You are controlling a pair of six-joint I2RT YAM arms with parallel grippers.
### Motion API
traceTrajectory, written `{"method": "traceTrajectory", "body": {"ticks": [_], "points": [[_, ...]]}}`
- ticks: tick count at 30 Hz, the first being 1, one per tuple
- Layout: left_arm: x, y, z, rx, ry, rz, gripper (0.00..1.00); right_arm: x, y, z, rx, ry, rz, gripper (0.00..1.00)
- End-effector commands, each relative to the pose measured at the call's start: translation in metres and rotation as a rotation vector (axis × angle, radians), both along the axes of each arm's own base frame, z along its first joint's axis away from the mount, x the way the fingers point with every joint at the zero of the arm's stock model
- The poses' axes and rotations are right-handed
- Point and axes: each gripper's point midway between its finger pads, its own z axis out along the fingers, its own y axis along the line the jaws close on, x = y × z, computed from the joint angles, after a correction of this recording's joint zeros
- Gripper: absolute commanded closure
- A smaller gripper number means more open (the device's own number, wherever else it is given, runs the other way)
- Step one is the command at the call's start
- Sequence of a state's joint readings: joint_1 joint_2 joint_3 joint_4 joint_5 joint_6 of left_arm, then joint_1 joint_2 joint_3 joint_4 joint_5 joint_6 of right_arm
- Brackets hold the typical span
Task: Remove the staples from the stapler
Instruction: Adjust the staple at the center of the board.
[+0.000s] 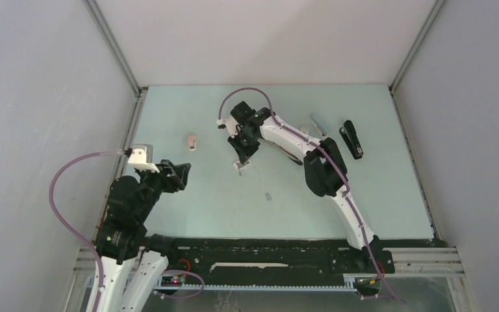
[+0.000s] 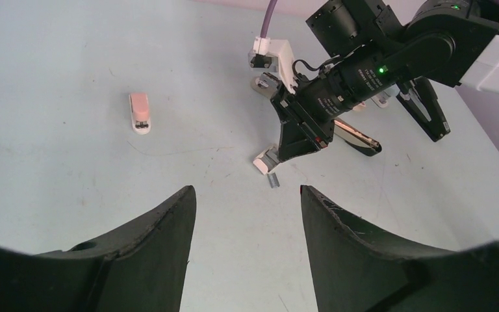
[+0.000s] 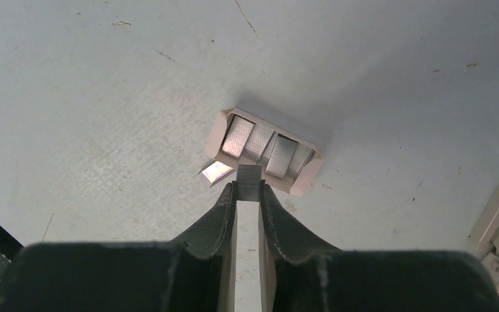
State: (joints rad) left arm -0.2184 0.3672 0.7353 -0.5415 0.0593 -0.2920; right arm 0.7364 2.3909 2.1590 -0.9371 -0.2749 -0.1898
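Note:
My right gripper (image 3: pixel 248 185) is shut on a short silver-grey strip of staples (image 3: pixel 249 180), held just above a small pink-white box (image 3: pixel 219 133) that holds several more staple strips (image 3: pixel 281 155). In the top view this gripper (image 1: pixel 241 160) points down at the box (image 1: pixel 240 168) mid-table. A loose staple strip (image 1: pixel 268 195) lies nearer, also in the left wrist view (image 2: pixel 273 181). The long silver stapler (image 2: pixel 357 136) with a black end lies behind the right arm, partly hidden. My left gripper (image 2: pixel 247 195) is open and empty, at the left (image 1: pixel 183 171), well away from them.
An all-black stapler (image 1: pixel 352 140) and a short light-blue stapler (image 1: pixel 318 123) lie at the back right. A small pink-white piece (image 1: pixel 192 142) sits at the left middle, also in the left wrist view (image 2: pixel 140 112). Grey walls enclose the pale green table (image 1: pixel 188 214).

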Motion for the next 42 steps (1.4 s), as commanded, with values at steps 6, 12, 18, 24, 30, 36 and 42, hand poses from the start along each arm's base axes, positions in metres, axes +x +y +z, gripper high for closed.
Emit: {"method": "traceTrajectory", "body": {"ticks": [6, 12, 18, 24, 30, 36, 42], "points": [[0.004, 0.003, -0.001, 0.016, -0.019, 0.004, 0.34, 0.007, 0.006, 0.004, -0.001, -0.001, -0.034, 0.8], [0.004, 0.004, -0.001, 0.014, -0.022, 0.002, 0.34, 0.006, 0.009, 0.0, -0.007, 0.007, -0.029, 0.8], [0.004, 0.004, 0.0, 0.013, -0.025, 0.004, 0.34, 0.003, 0.008, -0.004, -0.018, 0.016, -0.024, 0.8], [0.004, 0.004, 0.0, 0.012, -0.025, 0.004, 0.34, 0.002, 0.009, -0.006, -0.021, 0.02, -0.021, 0.8], [0.004, 0.004, 0.0, 0.011, -0.024, 0.002, 0.34, 0.001, 0.011, -0.008, -0.022, 0.026, -0.015, 0.8], [0.004, 0.004, 0.0, 0.009, -0.025, 0.003, 0.34, 0.001, 0.012, -0.01, -0.025, 0.026, -0.016, 0.8], [0.004, 0.004, 0.0, 0.009, -0.027, 0.001, 0.34, 0.002, 0.011, -0.012, -0.035, 0.02, -0.021, 0.79]]}}
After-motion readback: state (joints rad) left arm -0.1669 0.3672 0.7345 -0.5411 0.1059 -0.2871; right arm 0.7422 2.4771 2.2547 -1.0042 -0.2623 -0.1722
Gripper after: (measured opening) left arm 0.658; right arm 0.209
